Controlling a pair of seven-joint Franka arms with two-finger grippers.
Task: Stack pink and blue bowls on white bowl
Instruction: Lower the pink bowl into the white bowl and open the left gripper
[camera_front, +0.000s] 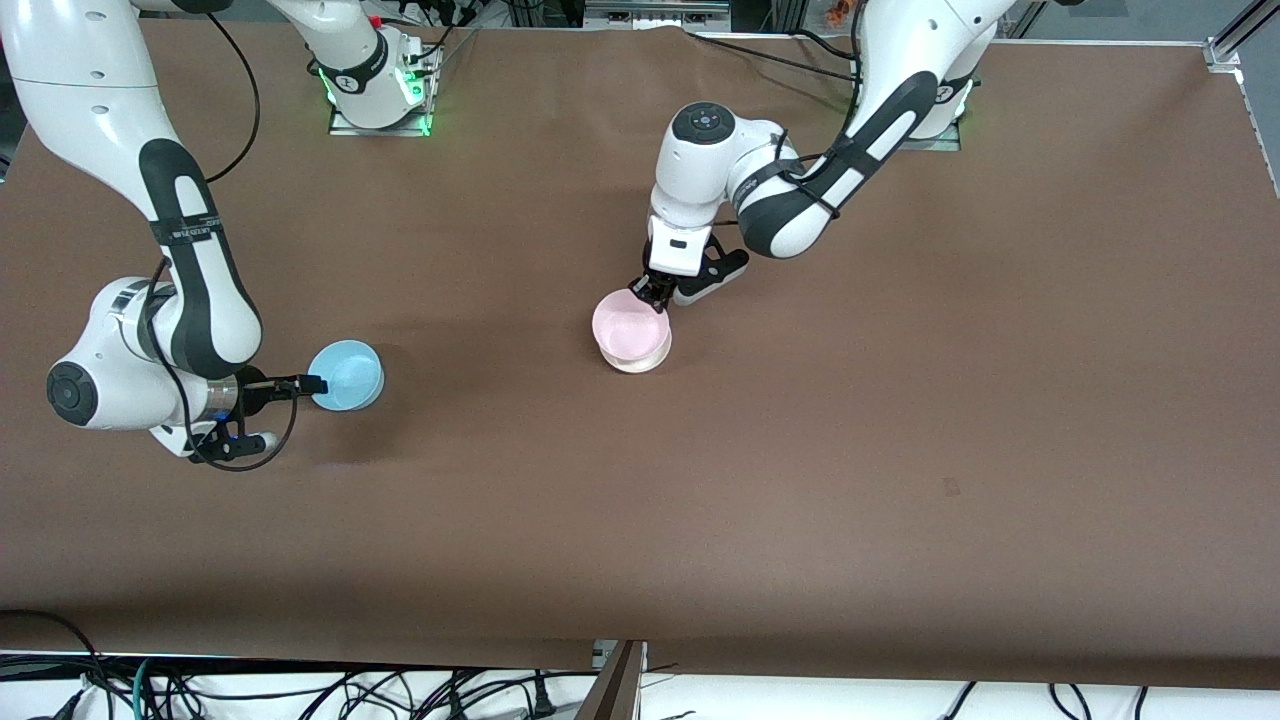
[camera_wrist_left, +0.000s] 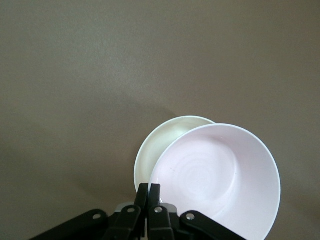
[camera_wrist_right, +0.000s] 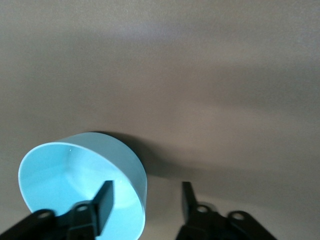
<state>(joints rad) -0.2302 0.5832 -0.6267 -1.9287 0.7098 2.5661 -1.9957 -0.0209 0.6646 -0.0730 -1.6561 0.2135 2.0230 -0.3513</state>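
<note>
From my station I see the left gripper just above the middle of the front frame, its fingers pinched together on the rim of the pink bowl. In the left wrist view that pink bowl fills the lower right of the frame, tilted and offset over the white bowl, whose pale inside shows as a crescent at its upper left edge. The two black fingers meet at the bottom centre of that frame, clamped on the pink rim. In the front view the white bowl peeks out only as a cream band beneath the pink one, so I read the pink bowl as sitting in or right over it, though I cannot tell whether it is fully seated.

The right gripper sits at the middle left of the front frame, reaching sideways to the blue bowl, which lies on the brown table well apart from the pink and white pair, toward the right arm's end. In the right wrist view the blue bowl occupies the lower left of the frame; one finger is inside it and the other stands outside its wall, with a clear gap between them, so I read the fingers as apart and straddling the rim rather than squeezing it
</note>
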